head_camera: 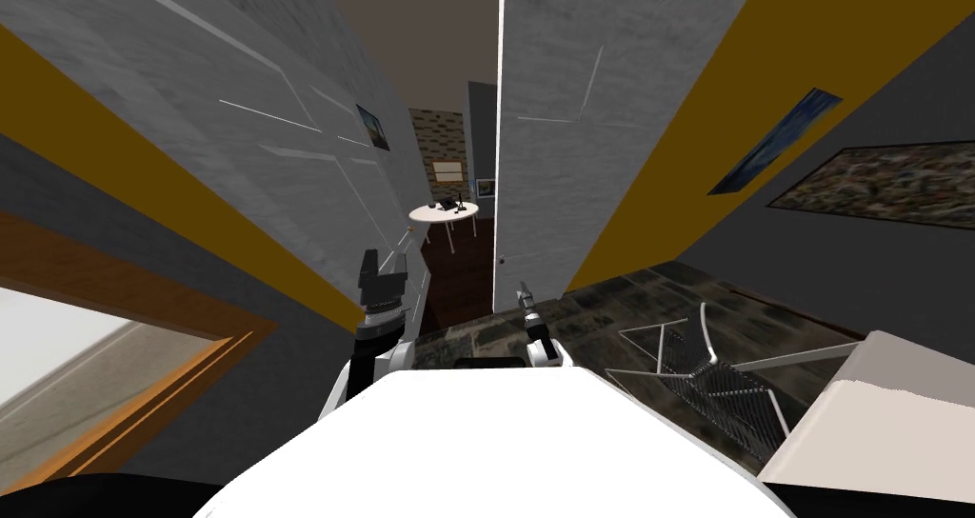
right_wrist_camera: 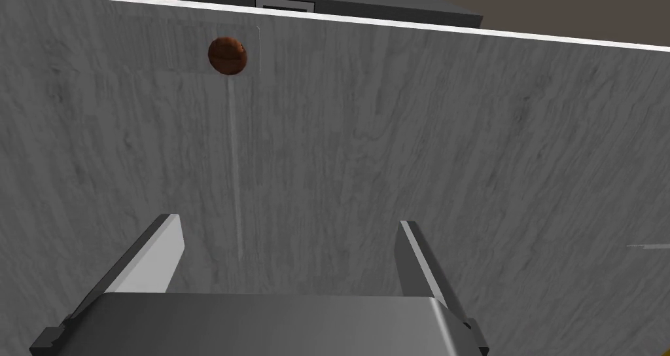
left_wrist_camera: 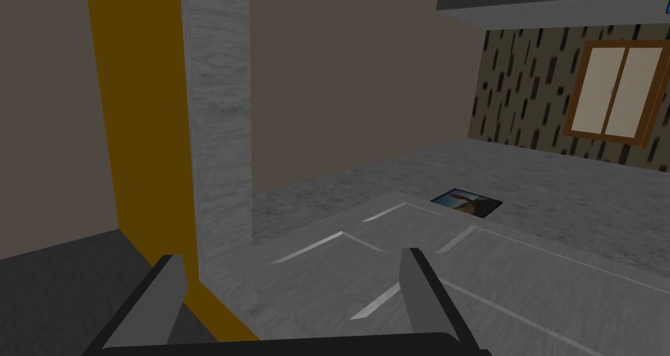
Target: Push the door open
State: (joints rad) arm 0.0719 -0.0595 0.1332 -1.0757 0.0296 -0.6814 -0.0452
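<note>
Both the left gripper (left_wrist_camera: 291,254) and right gripper (right_wrist_camera: 286,222) are being held open, the latter facing a grey wood-grained door (right_wrist_camera: 405,142) with round brown knob (right_wrist_camera: 227,55).

We hold both arms forward, side by side and apart. Our left arm (head_camera: 373,336) sits nearer the head camera. Its dark, ribbed wrist lies just below the boxy body of the left end effector (head_camera: 386,255), which points up and ahead. In the left wrist view the left fingers (left_wrist_camera: 163,293) stand spread about a third of the width apart, with nothing between them. Our right arm (head_camera: 545,343) reaches out beside it, slimmer in the head view, and ends in the right end effector (head_camera: 522,291), which also points ahead. The right fingers (right_wrist_camera: 160,247) are likewise parted wide and grip nothing.
</note>
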